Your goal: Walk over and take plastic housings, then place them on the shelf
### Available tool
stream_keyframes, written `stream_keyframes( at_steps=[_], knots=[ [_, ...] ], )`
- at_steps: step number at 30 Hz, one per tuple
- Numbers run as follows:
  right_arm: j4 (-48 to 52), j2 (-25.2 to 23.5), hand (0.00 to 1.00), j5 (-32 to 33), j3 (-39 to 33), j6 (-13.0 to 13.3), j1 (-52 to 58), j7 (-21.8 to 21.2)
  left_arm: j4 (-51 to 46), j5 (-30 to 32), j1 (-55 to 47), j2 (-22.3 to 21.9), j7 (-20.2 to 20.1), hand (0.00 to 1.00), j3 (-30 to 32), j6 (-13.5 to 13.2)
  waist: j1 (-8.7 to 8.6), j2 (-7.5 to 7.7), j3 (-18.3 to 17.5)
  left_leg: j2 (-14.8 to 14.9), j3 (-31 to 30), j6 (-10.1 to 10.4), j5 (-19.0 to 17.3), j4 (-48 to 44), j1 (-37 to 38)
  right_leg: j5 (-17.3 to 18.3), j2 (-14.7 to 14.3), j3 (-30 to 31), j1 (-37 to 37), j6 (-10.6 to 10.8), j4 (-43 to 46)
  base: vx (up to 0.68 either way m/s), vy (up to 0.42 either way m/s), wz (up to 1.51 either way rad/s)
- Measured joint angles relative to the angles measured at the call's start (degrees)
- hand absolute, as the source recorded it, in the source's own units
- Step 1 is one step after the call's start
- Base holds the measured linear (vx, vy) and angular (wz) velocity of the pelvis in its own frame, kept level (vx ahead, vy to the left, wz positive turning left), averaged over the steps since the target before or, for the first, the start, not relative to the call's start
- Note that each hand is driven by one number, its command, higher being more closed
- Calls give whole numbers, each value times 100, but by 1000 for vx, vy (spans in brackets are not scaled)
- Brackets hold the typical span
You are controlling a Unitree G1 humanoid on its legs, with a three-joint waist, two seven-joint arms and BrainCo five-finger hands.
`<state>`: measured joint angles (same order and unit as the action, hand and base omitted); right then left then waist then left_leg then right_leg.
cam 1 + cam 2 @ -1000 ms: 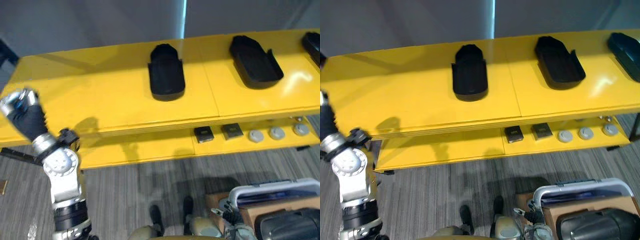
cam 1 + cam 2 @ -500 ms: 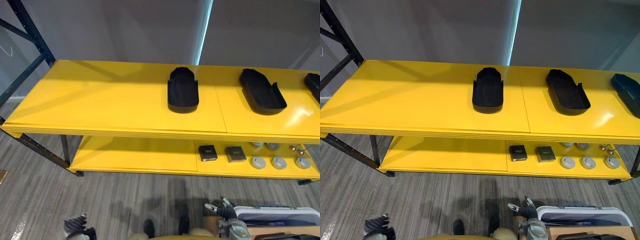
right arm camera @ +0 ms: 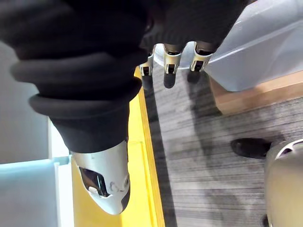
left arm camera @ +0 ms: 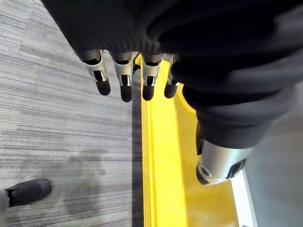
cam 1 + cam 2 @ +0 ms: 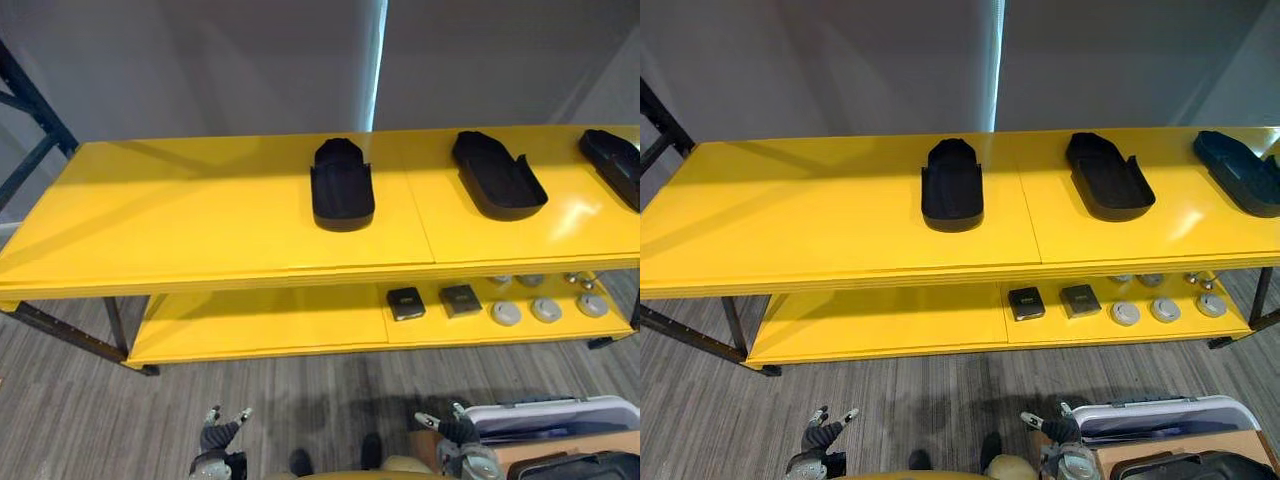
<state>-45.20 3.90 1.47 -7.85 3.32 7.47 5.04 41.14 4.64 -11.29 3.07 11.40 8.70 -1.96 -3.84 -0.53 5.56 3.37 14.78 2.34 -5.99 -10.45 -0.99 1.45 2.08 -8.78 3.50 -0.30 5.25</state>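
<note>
three black plastic housings are lying on the top board of the yellow shelf (image 5: 180, 220), well apart from one another: the first housing (image 5: 342, 185) is sitting near the middle, the second housing (image 5: 498, 175) is resting to its right at a slight angle, and the third housing (image 5: 612, 165) is lying at the far right end, partly cut off by the edge of the left eye view. none of them is touching a hand.

on the lower board (image 5: 260, 320) two small dark square blocks (image 5: 406, 302) are sitting side by side, and just to their right a row of round grey discs (image 5: 545, 309) is lining up (a few smaller bits behind them are too small to tell).

the left hand (image 5: 218, 437) is hanging low over the grey striped carpet (image 5: 100, 420), in front of the shelf and well short of it. its fingers (image 4: 125, 87) are pointing forward, relaxed and spread, holding nothing. the right hand (image 5: 458, 432) is hanging low on the other side, just beside a light-grey tote (image 5: 560, 412) that is resting on a brown box (image 5: 600, 445). its fingers (image 3: 169, 71) are likewise pointing forward and loose, with nothing between them and the thumb.
</note>
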Motion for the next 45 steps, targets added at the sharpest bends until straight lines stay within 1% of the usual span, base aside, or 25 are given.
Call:
stream_keyframes(
  at_steps=[3, 6, 10, 12, 13, 14, 15, 17, 18, 19, 20, 21, 22, 23, 25, 32, 33, 35, 36, 37, 38, 40, 43, 44, 45],
  knots=[
    [0, 48, 0, -9, 84, 2, -268, 8, 4, -9, 139, -7, 26, 0, -27, -40, 9, -42, 26, -111, -652, 10, -34, -186, -122, -51, 29, 409, 240, 32, 107, 79, 0, -72],
    [0, 61, 0, -11, 125, 4, -320, 8, 6, -60, 429, -6, 114, 0, -105, -105, -50, -74, 43, -146, -734, 60, -93, 69, -17, -101, 0, 600, 398, 109, 156, 9, 70, -42],
    [262, -77, 0, -159, 182, -16, -405, 26, -4, -38, 695, 23, 185, 0, -199, -122, 12, 35, 250, -161, -8, -198, -295, 119, -85, -530, -153, 1420, 854, 283, 85, -112, 107, -109],
    [385, -158, 0, -212, 264, -30, -481, 29, -20, 23, 741, 51, 266, 0, -230, -122, 30, 106, 341, -84, 557, -356, -358, -75, -333, -1124, -186, 1647, 1005, 475, -402, -241, 79, -139],
    [385, -157, 0, -219, 378, -61, -554, 29, -32, 59, 777, 46, 278, 0, -233, -117, 71, 115, 372, 14, 933, -511, -412, -165, -501, -869, -130, 1128, 1248, 460, -15, -250, 34, -139],
    [371, -166, 0, -222, 386, -110, -525, 26, -35, 63, 831, 20, 279, 0, -232, -114, 139, 77, 526, 120, 1222, -538, -413, -186, -437, -189, -45, 548, 1411, 165, 1119, -262, 35, -129],
    [346, -180, 0, -225, 385, -123, -484, 26, -35, 62, 826, 2, 279, 0, -234, -112, 148, 70, 555, 163, 1323, -540, -414, -210, -393, 153, 9, 387, 1411, 117, 1698, -179, 22, -104],
    [311, -250, 0, -267, 417, -133, -231, 20, -67, 57, 713, 4, 276, 0, -308, -114, 140, 120, 523, 240, 1540, -526, -405, -266, -264, 992, 270, 150, 1017, 286, 3205, -122, -23, -57],
    [285, -249, 0, -278, 438, -124, -170, 16, -67, 56, 705, 8, 264, 0, -301, -114, 117, 153, 502, 246, 1556, -516, -398, -310, -271, 1095, 354, 107, 819, 335, 3273, -133, -135, -26],
    [113, -249, 0, -343, 439, -126, -97, 6, -67, 53, 705, 4, 259, 0, -289, -113, 109, 275, 432, 253, 1608, -512, -399, -505, -366, 1322, 505, 85, 435, 452, 3051, -107, -154, -29],
    [-10, -242, 0, -399, 444, -143, -94, 10, -57, 52, 738, 25, 258, 0, -269, -110, 151, 386, 364, 267, 1637, -492, -388, -663, -506, 1505, 501, 119, 280, 526, 2532, -145, -220, -63],
    [-141, -200, 0, -430, 446, -147, -136, 9, -48, 50, 730, 16, 265, 0, -214, -101, 223, 412, 290, 272, 1580, -414, -346, -709, -644, 1549, 382, 115, 180, 466, 1925, -132, -208, -117],
    [-197, -121, 0, -431, 445, -139, -301, 12, 7, 45, 723, -6, 268, 0, -151, -97, 268, 383, 293, 377, 1502, -317, -299, -655, -714, 1436, 187, 271, -23, 268, 1194, -147, -204, -117],
    [-262, -71, 0, -431, 438, -132, -396, 19, 61, 39, 735, -24, 270, 0, -142, -77, 241, 327, 309, 457, 1509, -255, -262, -627, -723, 1273, 76, 346, -63, 118, 979, -142, -149, -108],
    [-342, 6, 0, -431, 359, -140, -393, 31, 163, -16, 718, -90, 269, 0, -189, -75, 165, 333, 295, 584, 1548, -75, -141, -436, -398, 1027, -115, 681, -265, 64, 708, -122, -92, -75],
    [-415, 168, 0, -428, -63, -145, -150, 105, 408, -46, 612, -168, 258, 0, -201, -75, 127, 175, 89, 665, 2060, -3, -64, -121, 42, 751, -230, 1388, -139, 95, 535, -78, -2, -69],
    [-437, 143, 0, -428, -75, -151, -156, 101, 419, -46, 572, -170, 257, 0, -200, -70, 125, 159, 90, 690, 2317, -26, -42, -49, 106, 946, -53, 956, -51, -10, 596, -101, 73, -101],
    [-517, 33, 0, -422, -81, -165, -266, 100, 428, -45, 335, -150, 259, 0, -186, -12, 153, 115, 84, 740, 2995, -14, -29, 93, 421, 955, 761, -1173, -22, 9, 879, -93, 103, -139],
    [-514, 11, 0, -421, -81, -163, -283, 101, 442, -44, 324, -95, 258, 0, -185, 12, 149, 100, 71, 771, 3084, 9, -17, 93, 454, 902, 902, -1623, -78, 24, 865, -56, -15, -115],
    [-515, -19, 0, -420, -81, -163, -298, 102, 444, -40, 375, -21, 257, 0, -194, 27, 144, 114, 61, 799, 3137, 59, 16, 97, 484, 590, 1017, -2152, -154, 156, 760, -34, -100, -82],
    [-523, -13, 0, -413, -119, -165, -247, 103, 506, -21, 459, 55, 248, 0, -200, 29, 127, 83, 79, 877, 3082, 112, 52, 38, 487, 428, 850, -1998, -182, 303, 577, -8, -173, -76],
    [-522, -2, 0, -377, -248, -165, -186, 120, 610, 10, 565, 64, 245, 0, -194, 37, 109, 14, 79, 1074, 3082, 133, 61, -114, 526, 345, 650, -1848, -272, 228, 408, 8, -174, -58],
    [-522, 15, 0, -296, -333, -163, -80, 126, 693, 62, 602, -21, 227, 0, -198, 46, 85, -96, 143, 1772, 3010, 164, -69, -1199, 483, 324, 300, -1501, -493, 79, 200, -17, -141, -65],
    [-516, 57, 0, -210, -344, -160, -74, 132, 692, 63, 588, -99, 224, 0, -200, 46, 63, -146, 171, 2015, 2736, 140, -68, -1749, 342, 363, 191, -1342, -549, 12, 145, -55, -157, -69],
    [-518, 96, 0, -181, -348, -162, -65, 135, 693, 60, 581, -147, 223, 0, -202, 46, 61, -155, 200, 2079, 2502, 106, -65, -1973, 231, 389, 159, -1247, -562, -26, 150, -30, -45, -75]
  ],
)
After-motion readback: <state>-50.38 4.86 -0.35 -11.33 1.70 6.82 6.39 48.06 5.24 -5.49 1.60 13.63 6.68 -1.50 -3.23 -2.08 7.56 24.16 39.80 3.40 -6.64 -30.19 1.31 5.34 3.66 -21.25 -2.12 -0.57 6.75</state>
